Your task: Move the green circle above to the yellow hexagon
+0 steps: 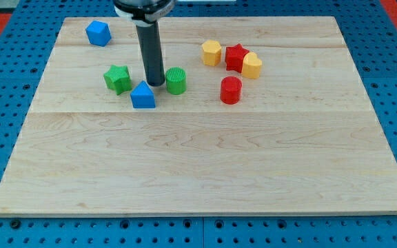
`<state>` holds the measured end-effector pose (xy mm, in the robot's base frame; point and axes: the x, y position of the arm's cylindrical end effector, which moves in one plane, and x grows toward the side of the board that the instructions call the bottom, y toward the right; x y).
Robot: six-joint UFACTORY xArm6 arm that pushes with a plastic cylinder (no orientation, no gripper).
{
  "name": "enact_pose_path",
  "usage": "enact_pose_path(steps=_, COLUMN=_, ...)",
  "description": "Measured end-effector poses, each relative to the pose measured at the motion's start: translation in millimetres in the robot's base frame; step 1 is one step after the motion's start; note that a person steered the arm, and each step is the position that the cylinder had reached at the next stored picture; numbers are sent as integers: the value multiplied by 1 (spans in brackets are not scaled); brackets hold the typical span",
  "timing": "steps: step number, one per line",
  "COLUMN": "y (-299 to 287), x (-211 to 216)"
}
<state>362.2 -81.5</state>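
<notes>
The green circle (176, 80) lies on the wooden board (198, 151), left of centre in the upper half. The yellow hexagon (211, 52) lies up and to its right, touching or almost touching the red star (236, 57). My tip (155, 84) rests on the board just left of the green circle, close to it or touching it, and just above the blue triangular block (143, 96).
A green star (118, 78) sits left of my tip. A yellow heart-like block (252, 65) lies right of the red star. A red cylinder (231, 90) sits below them. A blue cube (98, 32) lies at the top left.
</notes>
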Motion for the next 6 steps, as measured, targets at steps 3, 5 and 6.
enact_pose_path(steps=3, y=48, x=56)
enact_pose_path(steps=5, y=40, x=-3)
enact_pose_path(steps=6, y=51, x=-30)
